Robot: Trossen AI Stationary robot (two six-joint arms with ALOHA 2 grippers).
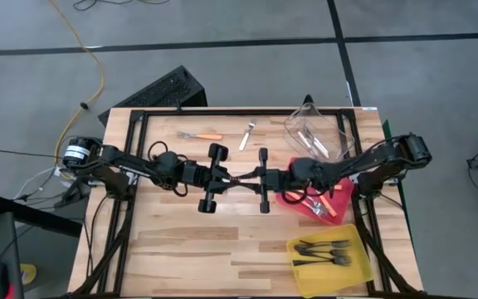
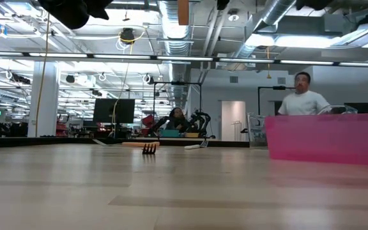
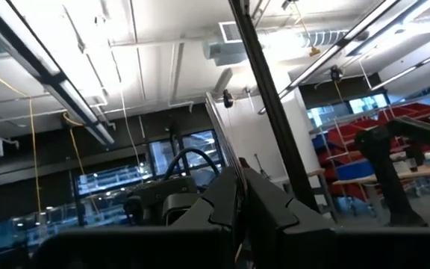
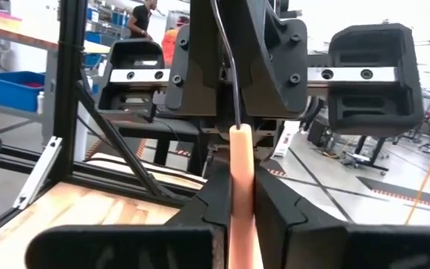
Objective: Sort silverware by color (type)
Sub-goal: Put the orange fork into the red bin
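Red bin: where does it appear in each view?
High view: red bin, right of centre.
Low view: its wall at the right edge.
Left wrist view: not in it.
Right wrist view: not in it.
Shared landmark: the orange-handled fork lying on the table.

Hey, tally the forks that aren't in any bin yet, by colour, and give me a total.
Orange-handled: 2, the loose fork on the table and the held fork in the right gripper
Pale: 1, the pale fork on the table
Black: 1, the black fork on the table
Total: 4
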